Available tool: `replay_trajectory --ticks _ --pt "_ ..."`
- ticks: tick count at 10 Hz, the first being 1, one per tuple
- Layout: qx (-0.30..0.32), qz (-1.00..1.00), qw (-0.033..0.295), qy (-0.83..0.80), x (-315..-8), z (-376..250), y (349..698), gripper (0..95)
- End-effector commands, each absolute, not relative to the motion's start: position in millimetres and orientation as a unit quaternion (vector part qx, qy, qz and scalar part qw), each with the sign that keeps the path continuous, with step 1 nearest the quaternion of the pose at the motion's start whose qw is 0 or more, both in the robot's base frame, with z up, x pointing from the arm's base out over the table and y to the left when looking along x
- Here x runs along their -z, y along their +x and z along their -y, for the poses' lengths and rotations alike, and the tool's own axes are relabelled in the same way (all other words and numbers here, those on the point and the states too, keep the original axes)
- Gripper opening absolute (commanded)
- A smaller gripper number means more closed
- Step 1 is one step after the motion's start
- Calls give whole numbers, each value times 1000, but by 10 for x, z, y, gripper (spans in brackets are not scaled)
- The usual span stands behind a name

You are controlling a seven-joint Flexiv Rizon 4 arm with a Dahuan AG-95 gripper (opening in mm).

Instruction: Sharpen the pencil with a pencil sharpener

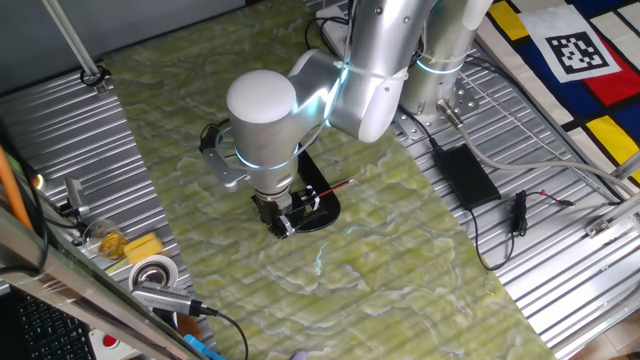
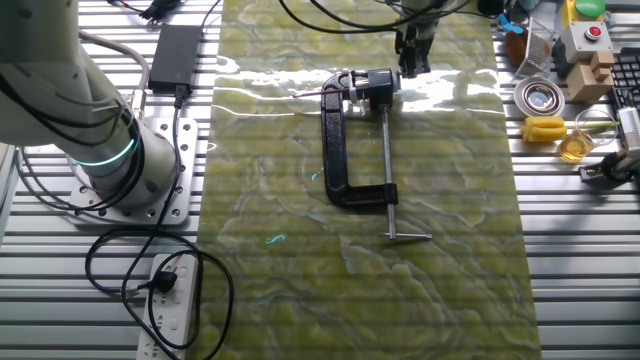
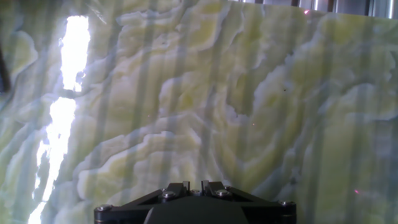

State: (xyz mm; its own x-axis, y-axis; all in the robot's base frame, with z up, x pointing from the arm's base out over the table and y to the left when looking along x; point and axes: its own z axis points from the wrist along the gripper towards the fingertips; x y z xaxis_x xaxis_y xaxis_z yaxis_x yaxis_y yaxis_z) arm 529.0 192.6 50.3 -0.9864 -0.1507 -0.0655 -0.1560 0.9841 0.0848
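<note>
A: Hand view is showing only green marbled mat (image 3: 249, 112); the fingers are sitting together at the bottom edge, but I cannot tell if the gripper (image 1: 283, 220) is holding anything.

B: It is hovering at the pencil sharpener (image 1: 315, 205). The pencil (image 1: 338, 187) is lying there, its long axis running up-right, away from the sharpener.

A: Pressing askew is risking snapping the tip or sliding the base.
</note>
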Motion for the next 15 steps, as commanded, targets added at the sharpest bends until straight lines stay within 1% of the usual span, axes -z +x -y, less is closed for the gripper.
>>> replay_trajectory --ticks 1,12,15 --pt "-45 -995 29 -79 -496 -1916 5286 0" --pt "-47 -994 29 -98 -395 -1820 5345 0" --pt "-60 -993 31 -97 -371 -1801 5349 0"
